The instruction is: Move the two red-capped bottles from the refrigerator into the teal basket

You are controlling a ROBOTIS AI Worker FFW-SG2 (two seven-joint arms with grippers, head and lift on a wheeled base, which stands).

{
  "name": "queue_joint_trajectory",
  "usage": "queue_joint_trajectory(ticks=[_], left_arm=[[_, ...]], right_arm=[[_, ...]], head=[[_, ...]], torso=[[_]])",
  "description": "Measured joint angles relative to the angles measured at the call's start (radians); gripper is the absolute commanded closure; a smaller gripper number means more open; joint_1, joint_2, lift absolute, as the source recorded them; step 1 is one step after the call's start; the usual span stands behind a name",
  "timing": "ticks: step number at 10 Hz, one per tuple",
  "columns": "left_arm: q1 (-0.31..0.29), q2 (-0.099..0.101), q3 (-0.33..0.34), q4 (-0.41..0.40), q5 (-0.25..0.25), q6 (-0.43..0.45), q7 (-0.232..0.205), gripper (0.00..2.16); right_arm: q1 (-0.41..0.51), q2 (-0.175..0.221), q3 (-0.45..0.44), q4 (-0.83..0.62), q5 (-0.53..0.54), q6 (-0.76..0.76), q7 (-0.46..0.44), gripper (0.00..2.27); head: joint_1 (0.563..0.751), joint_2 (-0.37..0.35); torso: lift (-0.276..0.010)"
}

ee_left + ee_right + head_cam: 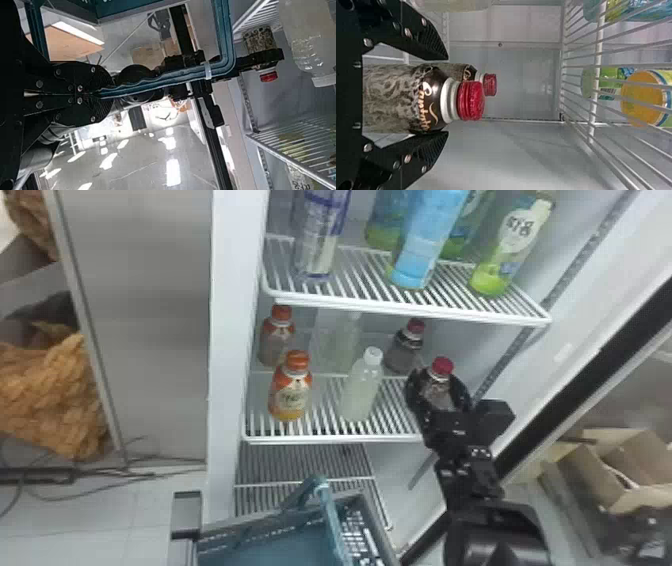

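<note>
grasping step: black right hand (447, 95) spread around nearer red-capped patterned bottle (391, 99); squeeze next. black left hand (104, 94) pinches teal handle (170, 77).

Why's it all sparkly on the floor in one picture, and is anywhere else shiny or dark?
Left wrist view: bright white patches gleam on the floor, probably light bouncing off it; right wrist view: tiny pale glints on the nearer bottle's red cap; head view: the lowest rack looks darker than the shelf with the orange-capped bottles.
</note>
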Motion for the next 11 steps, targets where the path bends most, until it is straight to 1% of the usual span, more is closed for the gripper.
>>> queue_joint_trajectory(ticks=[2,5,6,9,11], left_arm=[[0.0,0.0,0.0,0.0,0.0,0.0,0.0,1.13],[-0.002,0.0,0.0,0.0,0.0,-0.002,0.0,1.13],[-0.002,0.0,0.0,0.0,0.001,-0.002,0.0,1.13],[-0.006,0.0,0.002,0.0,0.002,-0.006,-0.001,1.13],[-0.007,0.0,0.003,0.0,0.001,-0.008,-0.001,1.13]], right_arm=[[0.023,0.002,0.0,-0.028,-0.013,0.005,-0.016,0.67],[0.071,0.002,-0.004,-0.107,-0.037,0.035,-0.016,0.67],[0.097,0.002,-0.007,-0.153,-0.053,0.047,-0.015,0.67],[0.199,0.005,-0.004,-0.355,-0.097,0.116,-0.01,0.67],[0.295,0.012,-0.004,-0.481,-0.146,0.157,-0.006,0.67]], head=[[0.695,-0.35],[0.695,-0.35],[0.695,-0.35],[0.695,-0.35],[0.695,-0.35]], torso=[[-0.228],[-0.228],[-0.228],[-0.228],[-0.228]])
